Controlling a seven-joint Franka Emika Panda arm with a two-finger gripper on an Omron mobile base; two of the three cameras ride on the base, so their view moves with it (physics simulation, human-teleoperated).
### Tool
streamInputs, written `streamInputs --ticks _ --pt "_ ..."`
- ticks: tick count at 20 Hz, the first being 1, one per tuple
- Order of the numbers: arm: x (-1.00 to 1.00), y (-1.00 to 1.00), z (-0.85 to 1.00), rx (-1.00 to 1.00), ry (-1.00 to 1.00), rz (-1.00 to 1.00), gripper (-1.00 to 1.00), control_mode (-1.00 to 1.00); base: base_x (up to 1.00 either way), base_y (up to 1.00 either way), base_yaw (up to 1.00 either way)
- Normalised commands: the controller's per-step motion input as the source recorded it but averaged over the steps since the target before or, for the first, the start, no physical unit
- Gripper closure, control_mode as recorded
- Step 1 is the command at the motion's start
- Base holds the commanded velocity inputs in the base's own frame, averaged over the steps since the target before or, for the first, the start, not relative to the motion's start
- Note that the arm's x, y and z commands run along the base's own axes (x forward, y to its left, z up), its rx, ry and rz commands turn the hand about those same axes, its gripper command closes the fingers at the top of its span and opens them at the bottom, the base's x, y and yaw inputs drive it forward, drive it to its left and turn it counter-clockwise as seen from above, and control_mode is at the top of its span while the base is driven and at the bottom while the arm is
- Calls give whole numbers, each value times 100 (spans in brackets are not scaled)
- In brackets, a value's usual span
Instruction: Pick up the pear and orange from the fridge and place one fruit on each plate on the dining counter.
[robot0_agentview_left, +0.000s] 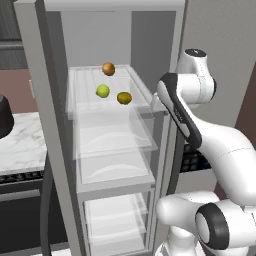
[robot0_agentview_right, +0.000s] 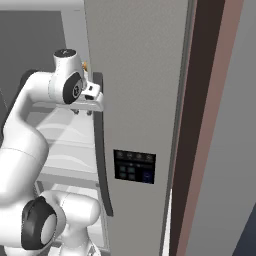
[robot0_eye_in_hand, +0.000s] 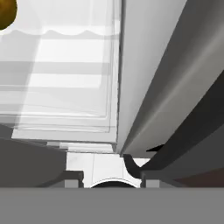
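Now Clearing the Door Edge Before Reaching for the Fruit

The tool (robot0_agentview_right: 82, 111) is sitting at the front right corner of the fridge's (robot0_agentview_left: 50, 125) upper glass shelf (robot0_agentview_left: 82, 82), tucked against the inner edge of the right door (robot0_agentview_right: 140, 100), just beside its long dark handle (robot0_agentview_right: 100, 150). Its jaws are spread open and nothing is showing between them; the hand view is looking down past stacked glass shelves and along the door edge.

To do this step well, the arm (robot0_agentview_left: 200, 130) is needing to swing away from the door before going deeper, since the wrist is crowding the door edge and could catch on it. The jaws are already spread, ready to close round any fruit, and the approach is best kept level above the glass so the shelf front is not struck.

The pear (robot0_agentview_left: 102, 91) is lying mid-shelf, well to the left of the tool and further in. An olive-brown fruit (robot0_agentview_left: 124, 98) is resting just right of the pear, the nearer of the two to the tool, though apart from it. The orange (robot0_agentview_left: 108, 68) is sitting behind both, towards the back wall.
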Motion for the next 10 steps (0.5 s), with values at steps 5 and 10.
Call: streamInputs --ticks 5,10 --pt "-24 35 0 0 -7 0 -100 -100 0 0 0" --pt "-59 77 0 0 -34 10 -100 -100 0 0 0"
